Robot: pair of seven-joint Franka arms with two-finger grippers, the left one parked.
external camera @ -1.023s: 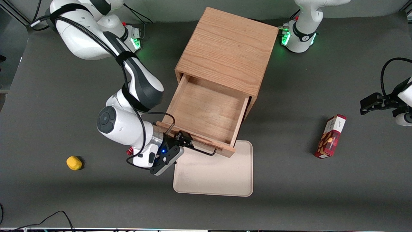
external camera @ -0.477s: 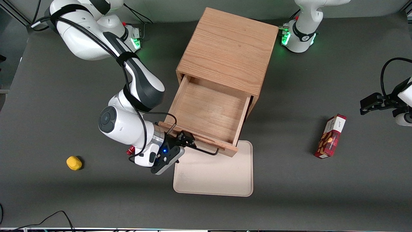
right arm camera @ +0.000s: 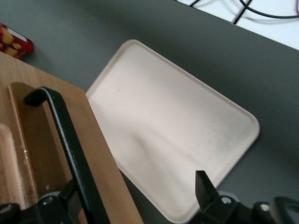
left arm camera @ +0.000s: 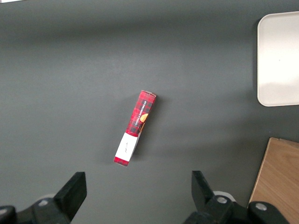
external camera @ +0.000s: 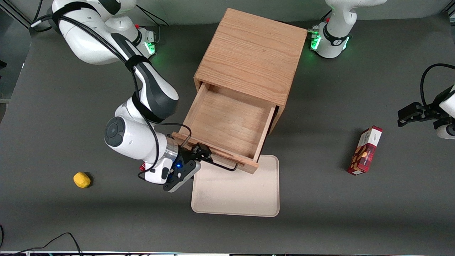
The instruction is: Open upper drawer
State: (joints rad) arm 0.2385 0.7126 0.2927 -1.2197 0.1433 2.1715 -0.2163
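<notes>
The upper drawer (external camera: 227,126) stands pulled well out of the oak cabinet (external camera: 250,53) at the middle of the table, its bare wooden floor open to my front camera. Its long axis runs from the cabinet's mouth toward that camera, skewed a little to the working arm's end, and its front panel hangs over the edge of the cream tray (external camera: 236,193).

From here I cannot see the lower drawer, which sits hidden under the open one. The black wire handle (external camera: 218,164) is partly covered by the gripper (external camera: 201,152), which sits at the handle's end nearest the working arm. In the right wrist view the handle (right arm camera: 70,149) runs past one finger (right arm camera: 70,198), while the other finger (right arm camera: 205,189) stands well apart over the tray (right arm camera: 177,135), so I read the gripper as spread, not pinching the wire.

The tray lies flat in front of the drawer, nearer the front camera, with bare grey table (external camera: 320,213) on all its free sides. A red snack box (external camera: 365,150) lies toward the parked arm's end, well apart from the cabinet. A small yellow object (external camera: 81,180) rests toward the working arm's end, near the arm's wrist but not touching it.
</notes>
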